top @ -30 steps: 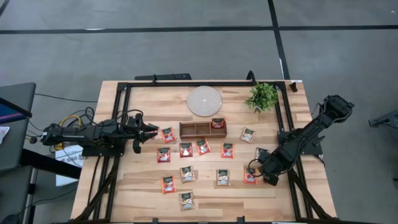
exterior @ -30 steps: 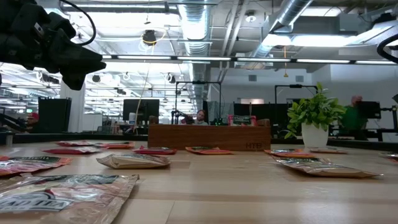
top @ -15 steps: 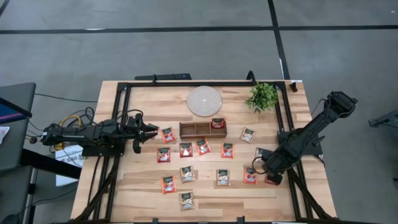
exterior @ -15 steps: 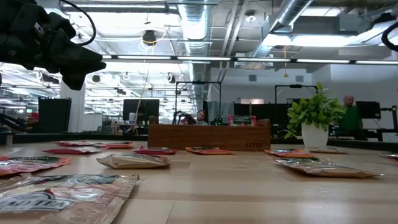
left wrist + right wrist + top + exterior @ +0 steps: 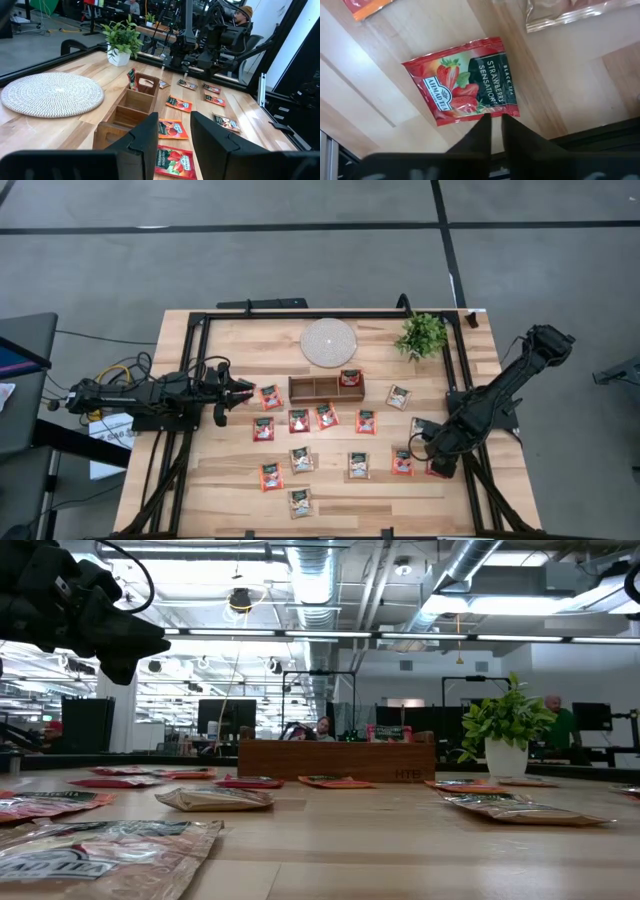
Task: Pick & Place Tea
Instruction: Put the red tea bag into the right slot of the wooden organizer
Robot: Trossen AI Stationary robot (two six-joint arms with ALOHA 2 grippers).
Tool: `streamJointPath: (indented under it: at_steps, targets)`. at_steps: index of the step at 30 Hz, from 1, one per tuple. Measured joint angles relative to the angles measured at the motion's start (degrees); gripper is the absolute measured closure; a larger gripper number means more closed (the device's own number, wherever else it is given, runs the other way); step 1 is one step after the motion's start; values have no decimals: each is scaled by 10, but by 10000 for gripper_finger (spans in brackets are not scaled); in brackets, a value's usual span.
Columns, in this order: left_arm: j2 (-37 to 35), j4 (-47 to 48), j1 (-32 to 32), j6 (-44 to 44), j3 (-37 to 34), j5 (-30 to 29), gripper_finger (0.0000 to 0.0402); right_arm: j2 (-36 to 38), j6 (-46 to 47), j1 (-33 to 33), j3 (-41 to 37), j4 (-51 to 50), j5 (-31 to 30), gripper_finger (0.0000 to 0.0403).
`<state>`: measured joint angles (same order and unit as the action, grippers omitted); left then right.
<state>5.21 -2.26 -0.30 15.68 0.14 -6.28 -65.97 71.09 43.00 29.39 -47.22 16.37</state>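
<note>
Several tea sachets, red-orange and pale tan, lie flat on the wooden table (image 5: pixel 230 480). One red sachet (image 5: pixel 132 79) stands on edge in the end compartment of the brown tray (image 5: pixel 327 387). My right gripper (image 5: pixel 492 131) points steeply down near the table's right edge, its fingers a narrow gap apart. Their tips stand at the edge of a red strawberry sachet (image 5: pixel 462 82), also seen from above as the red sachet (image 5: pixel 402 463) left of the right gripper (image 5: pixel 428 462). My left gripper (image 5: pixel 172 137) waits open and level at the table's left, the same left gripper (image 5: pixel 246 390) seen from above. My right gripper comes from above, slanting, with its fingertips (image 5: pixel 482 122) at the red sachet's near edge (image 5: pixel 492 114). The sachet lies flat on the table. Nothing shows in the gap between the fingers, and I cannot tell whether the tips touch the edge.
A round white disc (image 5: pixel 328 342) and a potted plant (image 5: pixel 422 335) stand at the table's far side. A dark metal frame (image 5: pixel 460 370) runs around the table. A tan sachet (image 5: pixel 570 15) lies just beyond the red one. People show far off in the room.
My right gripper has risen a little and drawn slightly toward the table's right edge, so more of the red sachet shows beside it. The sachet stays flat where it was.
</note>
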Motion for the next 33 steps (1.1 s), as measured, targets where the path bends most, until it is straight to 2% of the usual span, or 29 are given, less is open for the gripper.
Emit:
streamJointPath:
  at_steps: [9, 16, 20, 27, 33]
  targets:
    - [0, 0, 0, 0, 0, 0, 296, -16, 6, 0, -17, 19, -13, 263]
    - [0, 0, 0, 1, 0, 0, 296, -69, 6, -13, -32, 65, -1, 240]
    - [0, 0, 0, 2, 0, 0, 296, -83, -11, -23, -31, 65, 18, 272]
    - [0, 0, 0, 2, 0, 0, 296, -71, -27, -35, -37, 64, 25, 390]
    - [0, 0, 0, 2, 0, 0, 296, -46, -6, -35, -37, 43, 22, 400]
